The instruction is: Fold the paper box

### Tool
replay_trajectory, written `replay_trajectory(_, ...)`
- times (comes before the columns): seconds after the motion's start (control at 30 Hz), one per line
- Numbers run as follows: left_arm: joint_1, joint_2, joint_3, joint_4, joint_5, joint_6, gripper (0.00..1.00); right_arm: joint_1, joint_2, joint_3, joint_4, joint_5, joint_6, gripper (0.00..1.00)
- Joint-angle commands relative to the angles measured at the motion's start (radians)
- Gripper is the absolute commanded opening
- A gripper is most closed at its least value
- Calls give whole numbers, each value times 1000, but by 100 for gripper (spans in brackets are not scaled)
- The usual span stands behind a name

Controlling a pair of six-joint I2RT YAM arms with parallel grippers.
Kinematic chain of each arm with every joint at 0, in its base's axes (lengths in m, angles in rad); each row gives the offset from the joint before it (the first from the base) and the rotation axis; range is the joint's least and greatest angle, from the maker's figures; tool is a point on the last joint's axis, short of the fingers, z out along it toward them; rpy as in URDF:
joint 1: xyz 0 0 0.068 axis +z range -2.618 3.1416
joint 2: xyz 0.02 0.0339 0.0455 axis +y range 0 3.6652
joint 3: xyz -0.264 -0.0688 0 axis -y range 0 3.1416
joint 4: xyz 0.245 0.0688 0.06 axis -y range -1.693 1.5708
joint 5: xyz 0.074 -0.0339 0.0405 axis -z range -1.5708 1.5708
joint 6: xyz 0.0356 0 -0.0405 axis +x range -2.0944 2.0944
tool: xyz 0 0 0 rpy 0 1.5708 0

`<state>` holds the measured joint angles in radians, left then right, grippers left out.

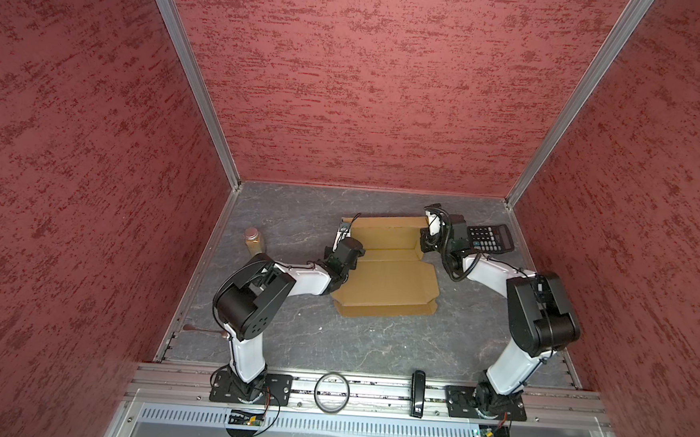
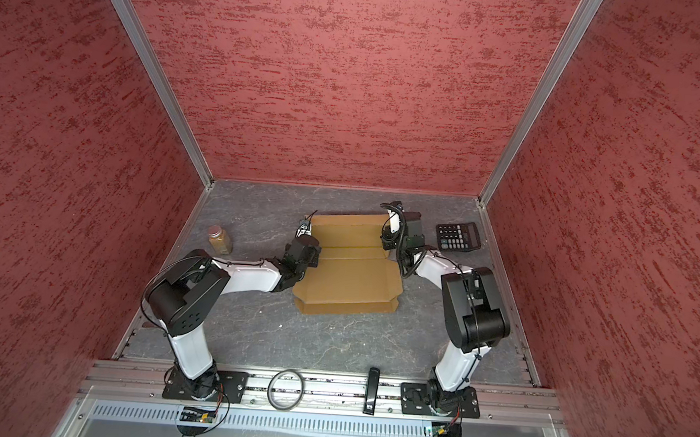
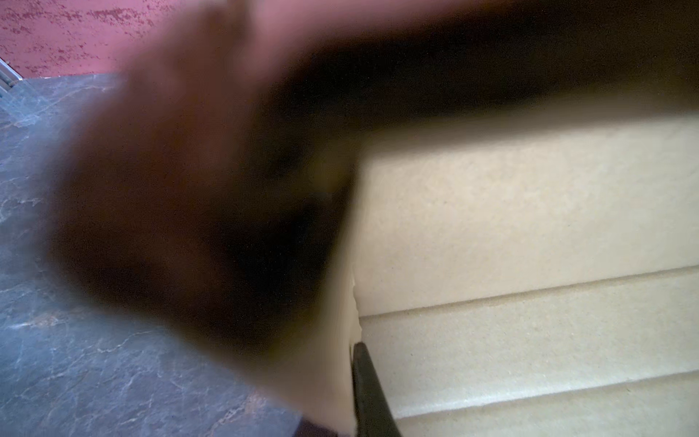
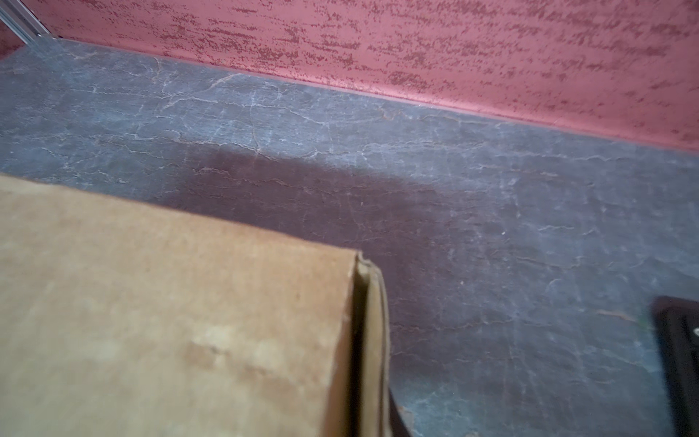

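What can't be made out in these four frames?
Left tool: in the left wrist view one finger shows; a blurred dark mass, likely a flap of the brown corrugated cardboard box, hides the other.
Right tool: open or shut unclear; its wrist covers it in both top views.
Black calculator: cut off by the right wrist view's edge; key labels too small in both top views.

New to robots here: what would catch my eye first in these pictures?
A brown paper box lies part-folded at centre, its far wall raised. The left gripper and right gripper are at its far corners. A black calculator sits right of it, a jar left.
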<state>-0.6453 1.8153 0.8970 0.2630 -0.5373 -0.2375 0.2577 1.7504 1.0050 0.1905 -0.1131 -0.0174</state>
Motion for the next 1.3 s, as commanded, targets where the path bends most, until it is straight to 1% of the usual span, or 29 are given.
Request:
replay_trajectory(0.0,-17,-22,20,-16,29,-18,10,40,9,20,-40,-76,16,23)
replay_trajectory(0.17,-17,-20,7,-19,19,-31,10,48,-7,-9,-18,-50,43,34)
replay_trajectory(0.37,-10,-19,-4,-19,14,-43,10,49,-29,-64,34,-10,83,36)
replay_trajectory(0.5,-6,-21,-4,-21,11,-43,10,48,-33,-95,62,4,101,41)
replay_trajectory(0.6,-4,-21,-5,-23,10,-43,10,49,-38,-112,87,2,113,43)
replay_trajectory(0.73,-3,-21,-6,-24,11,-43,10,49,-51,-144,142,-3,131,44)
replay_trajectory(0.77,-3,-20,-6,-24,11,-43,10,49,-54,-151,153,-3,134,43)
replay_trajectory(0.83,-2,-17,-4,-25,11,-43,10,48,-57,-166,181,-7,140,39)
replay_trajectory(1.0,-3,-19,-7,-30,11,-42,10,49,-56,-191,243,-15,155,26)
replay_trajectory(1.27,-2,-24,-9,-36,11,-37,10,48,-26,-168,266,-21,159,16)
